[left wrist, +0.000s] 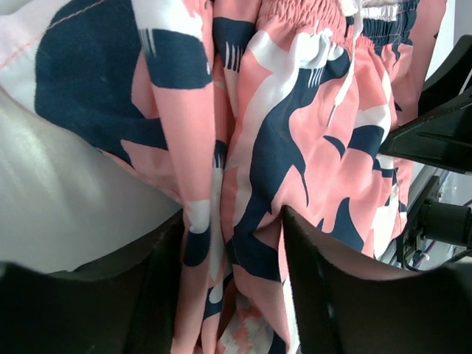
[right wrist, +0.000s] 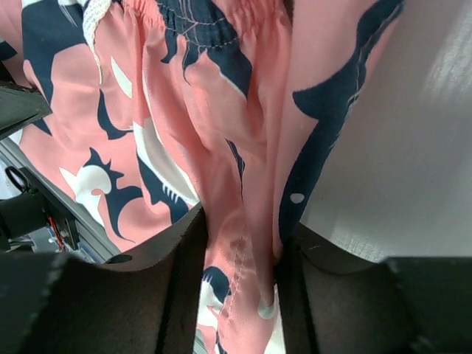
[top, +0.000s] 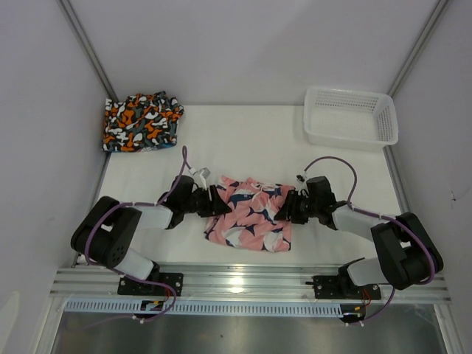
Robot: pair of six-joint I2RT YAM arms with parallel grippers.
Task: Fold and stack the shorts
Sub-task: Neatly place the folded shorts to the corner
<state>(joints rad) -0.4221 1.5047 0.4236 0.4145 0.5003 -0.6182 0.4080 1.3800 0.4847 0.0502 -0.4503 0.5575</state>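
1. The pink shorts (top: 251,214) lie spread on the white table (top: 243,140), in the near middle and between the two arms. The print is pink, navy and white.
2. Their gathered waistband (left wrist: 295,11) and white drawstring (left wrist: 346,66) show at the top of the left wrist view.
3. The left gripper (top: 214,203) is at the shorts' left edge. In its wrist view a ridge of pink cloth stands between the two black fingers (left wrist: 324,287), which are still part open: the jaws are not yet clamped on the shorts.
4. The right gripper (top: 287,206) is at the opposite, right edge. Its wrist view shows a fold of the same cloth caught between its fingers (right wrist: 169,280) and touching both, but it is still closing on the shorts.
5. The camouflage shorts (top: 141,122), in orange, black and white, sit folded in the far left corner of the table, well apart from the pink pair.
6. A white mesh basket (top: 346,136) stands in the far right corner.
7. Both arm bases are bolted to a metal rail (top: 243,284) along the table's near edge.
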